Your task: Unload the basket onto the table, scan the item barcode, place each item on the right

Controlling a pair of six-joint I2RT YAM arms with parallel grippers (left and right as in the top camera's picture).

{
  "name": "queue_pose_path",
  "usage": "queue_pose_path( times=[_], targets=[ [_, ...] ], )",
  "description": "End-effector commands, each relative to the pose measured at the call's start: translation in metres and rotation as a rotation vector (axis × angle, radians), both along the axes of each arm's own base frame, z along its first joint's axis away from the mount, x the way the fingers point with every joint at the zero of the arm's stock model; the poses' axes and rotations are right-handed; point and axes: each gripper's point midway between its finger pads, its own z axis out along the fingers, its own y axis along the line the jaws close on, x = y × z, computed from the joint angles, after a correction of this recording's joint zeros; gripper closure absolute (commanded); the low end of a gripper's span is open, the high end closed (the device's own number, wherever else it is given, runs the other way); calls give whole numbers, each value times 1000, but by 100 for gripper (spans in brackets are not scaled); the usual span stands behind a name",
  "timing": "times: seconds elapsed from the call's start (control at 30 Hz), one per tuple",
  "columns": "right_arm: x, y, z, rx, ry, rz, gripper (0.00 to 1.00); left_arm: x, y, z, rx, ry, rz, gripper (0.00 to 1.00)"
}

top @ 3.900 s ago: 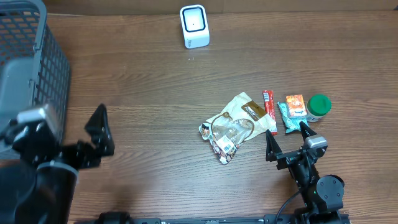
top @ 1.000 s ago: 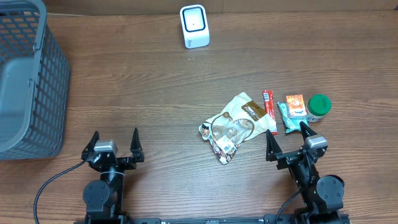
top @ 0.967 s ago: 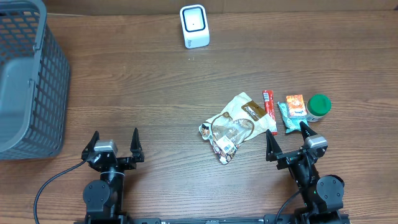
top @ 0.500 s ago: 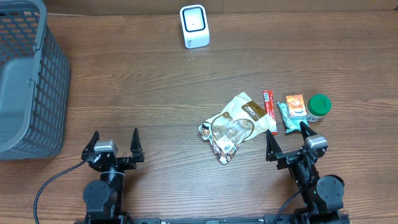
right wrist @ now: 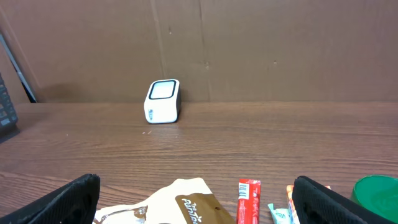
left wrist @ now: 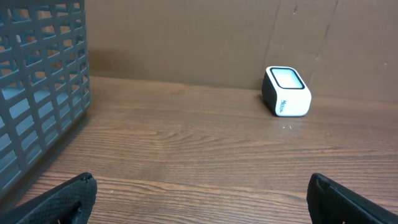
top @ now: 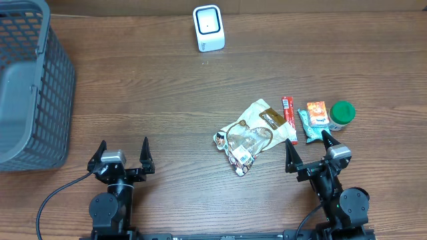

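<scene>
1. Resting at the near edge of the worktop (top: 167, 93), the left gripper (top: 123, 151) sits toward the near left corner. Its jaws are spread wide over bare wood.
2. The right gripper (top: 306, 143) sits toward the near right corner, with its jaws equally wide apart. Its fingertips point at the items and stop just short of them. The outer fingertip does not touch the packet (top: 308, 124).
3. Five items lie in a row right of centre, nearer the near edge than the far one.
4. The bag (top: 252, 132) is the leftmost and largest item. It is crumpled and lies flat. It is tan with a dark brown label patch, a clear window in the middle and small print at its near corner.
5. The stick (top: 289, 119) is slim and red. It lies lengthwise from near to far, just beside the bag's right side.
6. The packet is teal and lies right of the stick. The orange box (top: 317, 112) overlaps the packet's far end. The jar (top: 342, 114), with a green lid, stands against the box.
7. Barcodes are too small to make out.
8. The scanner (top: 208, 28) is white with rounded corners and a dark-framed window. It stands at the far edge near the centre, well apart from the items.
9. A grey mesh basket (top: 59, 73) occupies the far left corner.
</scene>
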Motion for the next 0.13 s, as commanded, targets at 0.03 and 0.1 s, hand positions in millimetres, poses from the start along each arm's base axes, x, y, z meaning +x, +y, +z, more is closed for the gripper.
queue_pose_path(
  times=[0.03,0.1],
  targets=[
    [1,-2,-1,4,-4,-13,0,0,-1,1,19,-9,-3,0],
    [1,-2,-1,5,-4,-13,0,0,-1,1,19,-9,-3,0]
  ],
)
